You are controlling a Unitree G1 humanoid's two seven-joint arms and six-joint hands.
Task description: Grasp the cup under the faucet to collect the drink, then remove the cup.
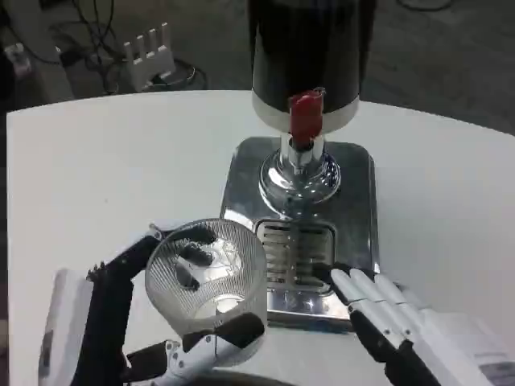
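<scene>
A clear ribbed plastic cup is held up above the table at the front left corner of the dispenser's steel base, left of the drip grate. My left hand wraps around the cup, fingers behind it and thumb across its near side. The cup looks empty. The faucet with its red lever juts from the black drink dispenser, up and to the right of the cup. My right hand lies at the base's front right edge, fingers straight and together, holding nothing.
The round white table spreads wide to the left and right of the dispenser. Beyond its far edge, cables and a white power strip lie on the dark floor.
</scene>
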